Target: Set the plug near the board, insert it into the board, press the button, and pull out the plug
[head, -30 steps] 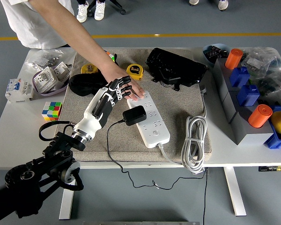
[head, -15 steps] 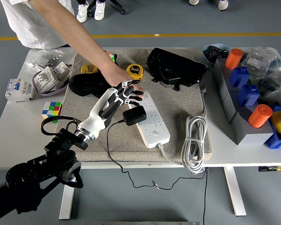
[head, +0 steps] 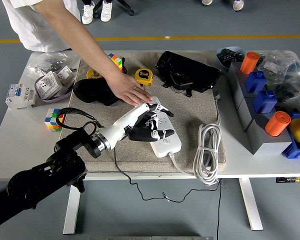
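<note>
Insertion step, we judge: left hand (head: 149, 125) grips plug (head: 141, 134), fingers clasped, over board (head: 161, 129). Person's hand (head: 131, 93) steadies board's far end. Next: seat prongs squarely.

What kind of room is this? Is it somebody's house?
Probably not a house; it looks like a robot lab or workshop. A robot's left hand works at a power strip on a white table crowded with test items like tape measures, and the floor has a yellow line.
</note>
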Controlling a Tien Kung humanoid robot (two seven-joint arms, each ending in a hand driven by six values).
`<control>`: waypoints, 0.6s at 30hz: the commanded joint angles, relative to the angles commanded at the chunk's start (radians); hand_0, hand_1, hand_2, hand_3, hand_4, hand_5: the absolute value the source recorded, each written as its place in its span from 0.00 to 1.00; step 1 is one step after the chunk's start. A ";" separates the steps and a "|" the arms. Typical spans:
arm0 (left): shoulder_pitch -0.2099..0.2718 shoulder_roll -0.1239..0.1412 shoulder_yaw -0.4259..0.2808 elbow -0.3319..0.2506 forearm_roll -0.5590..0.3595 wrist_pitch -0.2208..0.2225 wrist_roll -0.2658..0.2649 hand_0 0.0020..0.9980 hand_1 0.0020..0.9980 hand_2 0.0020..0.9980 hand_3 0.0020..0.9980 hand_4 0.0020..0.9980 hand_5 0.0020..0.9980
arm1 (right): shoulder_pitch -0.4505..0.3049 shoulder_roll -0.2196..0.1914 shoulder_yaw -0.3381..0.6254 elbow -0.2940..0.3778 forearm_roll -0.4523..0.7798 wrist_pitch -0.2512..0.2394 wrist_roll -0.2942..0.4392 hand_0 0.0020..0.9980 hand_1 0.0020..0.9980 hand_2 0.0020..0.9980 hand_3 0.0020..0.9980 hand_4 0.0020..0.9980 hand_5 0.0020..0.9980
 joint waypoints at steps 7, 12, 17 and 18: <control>-0.063 -0.004 0.057 -0.017 0.144 -0.084 0.155 0.06 0.09 0.13 0.83 0.75 0.00 | 0.001 -0.002 -0.001 0.000 -0.001 0.000 0.000 0.65 0.67 0.64 0.56 1.00 0.54; -0.087 -0.012 0.099 -0.017 0.212 -0.099 0.194 0.07 0.09 0.13 0.83 0.74 0.00 | 0.003 -0.003 -0.001 0.001 -0.002 0.000 0.000 0.65 0.67 0.64 0.56 1.00 0.54; -0.093 -0.018 0.118 -0.012 0.234 -0.116 0.224 0.06 0.09 0.13 0.84 0.75 0.00 | 0.002 -0.001 -0.001 0.000 0.000 0.000 0.000 0.65 0.67 0.64 0.56 1.00 0.54; -0.094 -0.018 0.121 -0.010 0.237 -0.117 0.228 0.06 0.09 0.13 0.84 0.75 0.00 | 0.002 -0.001 -0.001 0.000 0.001 0.000 0.000 0.65 0.67 0.64 0.56 1.00 0.54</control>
